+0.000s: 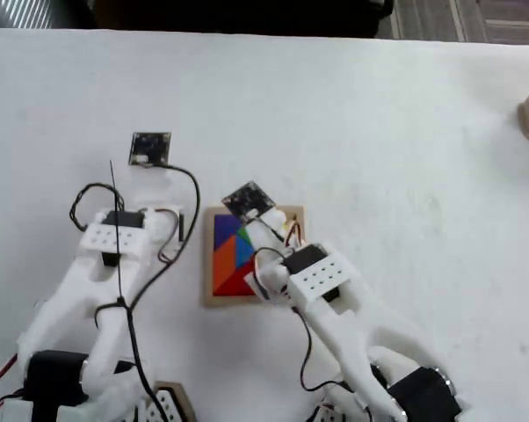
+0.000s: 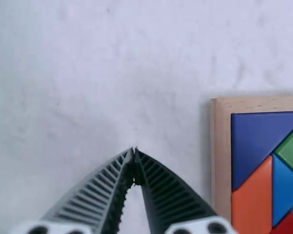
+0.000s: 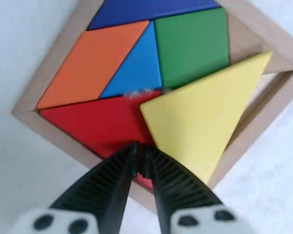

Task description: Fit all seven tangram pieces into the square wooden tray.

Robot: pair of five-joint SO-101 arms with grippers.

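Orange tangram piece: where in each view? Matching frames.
High view: orange piece against the tray's left rim, below the dark blue piece in the picture.
Left wrist view: orange piece against the rim, adjoining dark blue.
Right wrist view: orange piece against the rim, between dark blue and red piece.
Shared landmark: the dark blue piece.

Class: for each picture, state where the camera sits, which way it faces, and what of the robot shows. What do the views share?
High view: fixed overhead, looking down on the table; left arm, right arm show.
Left wrist view: on left arm, facing table beside tray; shut left gripper shows.
Right wrist view: on right arm, facing into tray; shut right gripper shows.
All share the tray.
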